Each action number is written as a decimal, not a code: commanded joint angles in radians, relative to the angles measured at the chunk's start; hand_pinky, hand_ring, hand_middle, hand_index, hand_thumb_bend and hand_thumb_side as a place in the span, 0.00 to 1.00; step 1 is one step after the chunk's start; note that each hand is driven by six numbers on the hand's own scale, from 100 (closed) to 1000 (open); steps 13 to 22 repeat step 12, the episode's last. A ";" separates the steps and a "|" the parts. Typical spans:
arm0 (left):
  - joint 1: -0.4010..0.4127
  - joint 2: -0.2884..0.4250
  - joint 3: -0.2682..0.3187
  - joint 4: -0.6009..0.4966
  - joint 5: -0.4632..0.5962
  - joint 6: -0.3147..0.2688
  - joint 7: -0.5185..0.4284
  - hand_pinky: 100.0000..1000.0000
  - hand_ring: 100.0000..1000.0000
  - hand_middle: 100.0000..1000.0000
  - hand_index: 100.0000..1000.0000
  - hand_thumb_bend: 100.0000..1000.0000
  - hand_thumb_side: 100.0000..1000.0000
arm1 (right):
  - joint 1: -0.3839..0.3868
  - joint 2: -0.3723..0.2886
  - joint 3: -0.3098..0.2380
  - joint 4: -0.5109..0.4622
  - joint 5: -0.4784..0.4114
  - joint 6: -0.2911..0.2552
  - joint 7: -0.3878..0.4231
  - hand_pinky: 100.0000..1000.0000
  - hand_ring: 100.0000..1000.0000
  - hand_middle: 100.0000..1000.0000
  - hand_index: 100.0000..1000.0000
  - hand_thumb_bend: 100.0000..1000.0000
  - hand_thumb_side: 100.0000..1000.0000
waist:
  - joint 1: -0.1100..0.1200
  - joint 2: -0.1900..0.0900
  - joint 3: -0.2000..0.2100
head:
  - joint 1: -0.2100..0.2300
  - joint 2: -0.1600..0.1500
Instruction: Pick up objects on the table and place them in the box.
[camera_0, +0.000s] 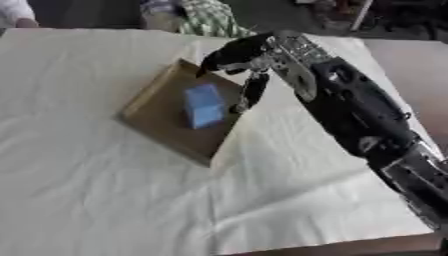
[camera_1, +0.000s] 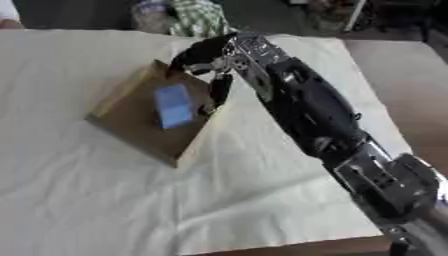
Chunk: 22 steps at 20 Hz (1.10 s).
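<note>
White cloth (camera_0: 105, 190) covers the table. Left of centre in the frame lies a shallow brown box (camera_0: 153, 112), set askew. A blue block (camera_0: 203, 106) stands inside it, toward its right half. Just right of the block, the right hand (camera_0: 245, 60) hangs over the box's upper right corner, the arm reaching in from the lower right of the frame. Its fingers (camera_0: 254, 92) are relaxed and hold nothing, one pointing down beside the block, close to it; whether it touches cannot be told. The block sits below and left of the palm
</note>
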 joint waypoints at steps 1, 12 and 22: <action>-0.006 0.015 0.004 -0.014 0.001 0.004 0.002 0.58 0.63 0.49 0.68 0.29 0.62 | -0.011 -0.061 -0.012 -0.070 -0.035 0.007 0.005 0.86 0.87 0.90 0.98 0.34 0.23 | 0.010 -0.023 -0.005 | 0.005 -0.002; 0.000 0.025 0.012 -0.014 -0.008 0.002 0.012 0.58 0.63 0.49 0.68 0.29 0.61 | 0.096 -0.256 -0.059 -0.491 -0.255 0.125 0.025 0.84 0.85 0.83 0.91 0.08 0.32 | 0.031 -0.027 -0.033 | 0.018 -0.003; 0.000 0.025 0.012 -0.014 -0.008 0.002 0.012 0.58 0.63 0.49 0.68 0.29 0.61 | 0.096 -0.256 -0.059 -0.491 -0.255 0.125 0.025 0.84 0.85 0.83 0.91 0.08 0.32 | 0.031 -0.027 -0.033 | 0.018 -0.003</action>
